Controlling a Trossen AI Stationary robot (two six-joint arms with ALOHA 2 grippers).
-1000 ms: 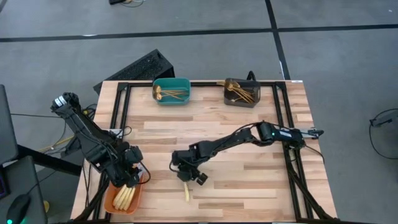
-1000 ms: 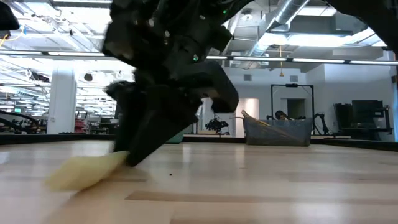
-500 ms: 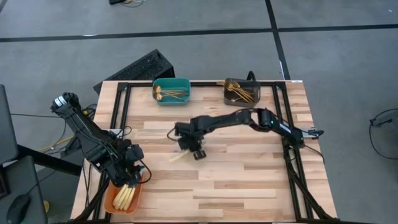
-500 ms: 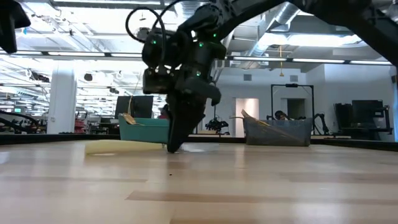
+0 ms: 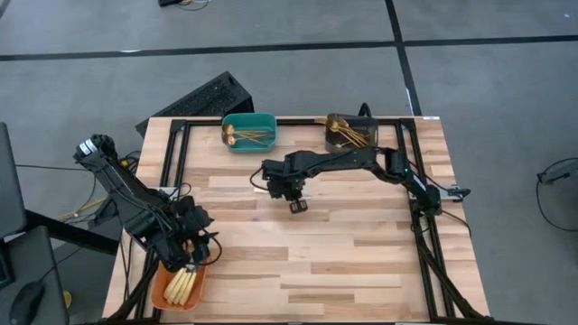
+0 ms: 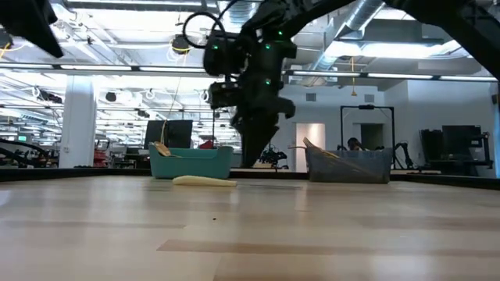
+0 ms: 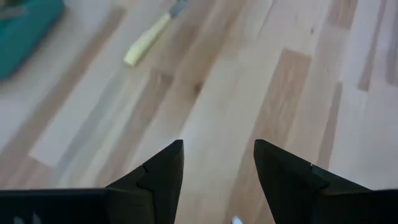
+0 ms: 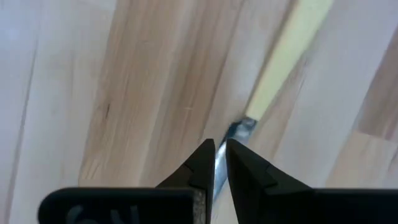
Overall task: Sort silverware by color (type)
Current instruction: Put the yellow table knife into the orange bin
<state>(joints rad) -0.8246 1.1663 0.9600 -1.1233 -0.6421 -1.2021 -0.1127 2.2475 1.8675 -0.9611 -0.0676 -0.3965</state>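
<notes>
A knife (image 5: 263, 190) with a pale yellow handle (image 8: 287, 55) and a silver blade lies across the middle of the table, its handle toward the left edge. My right gripper (image 5: 282, 192) stands over its blade end, pointing down, shut on the blade. In the low view the handle (image 6: 205, 181) shows low at the tabletop; whether it rests there I cannot tell. My left gripper (image 7: 217, 158) hangs open over the orange bin (image 5: 161, 291) at the front left, with nothing between its fingers. My right gripper pinches the knife's silver blade (image 8: 219, 169) between its two fingers, a little way from where the blade meets the handle. The fingers (image 8: 202, 160) come from above, pointing steeply down. The handle sticks out sideways beyond the fingertips, toward the table's left edge.
The orange bin holds several pale-handled knives (image 5: 183, 285). A teal bin (image 5: 268, 122) and a dark grey bin (image 5: 330, 144) with gold pieces stand along the far edge. Black frame rails (image 5: 177, 153) run along the table's sides and far edge.
My right gripper has gone from near the front edge toward the far edge and has risen a little, rolling as it went. The knife came along with it, its handle swinging from pointing at the near edge round to the left. My left gripper has turned slightly in place.
</notes>
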